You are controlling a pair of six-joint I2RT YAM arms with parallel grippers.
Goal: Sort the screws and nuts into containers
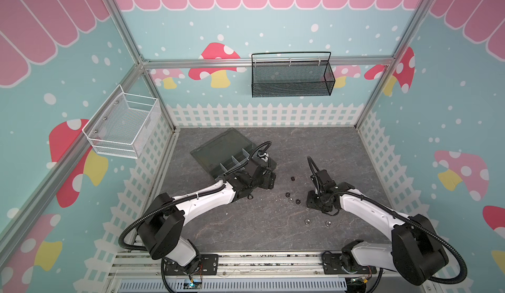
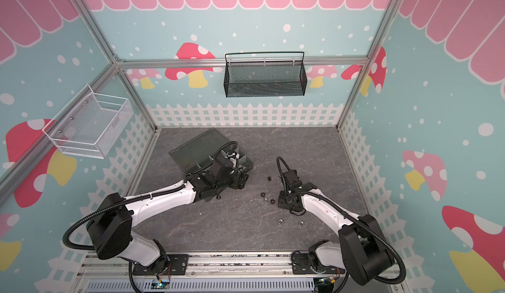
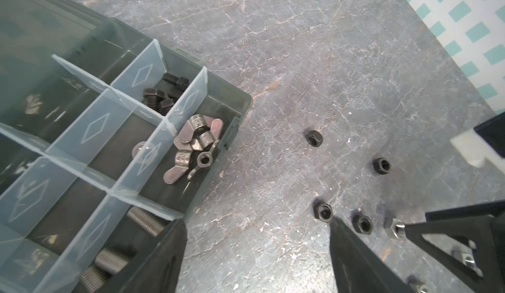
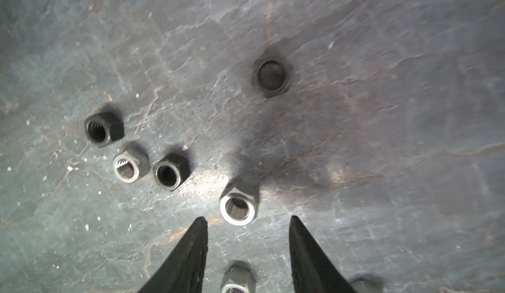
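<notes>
Partway: black screws (image 3: pixel 161 95) and winged nuts (image 3: pixel 195 148) fill organiser compartments (image 3: pixel 149 65) toward the surface's (image 1: pixel 246 228) far edge, while hex nuts (image 4: pixel 237 207) lie loose mid-surface under the open, empty right tool (image 4: pixel 247 218), and the left tool (image 3: pixel 258 223) is likewise open.

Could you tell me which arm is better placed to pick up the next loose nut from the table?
Probably right: the right claw hangs open just over a silver nut; the left claw is at the box.
</notes>
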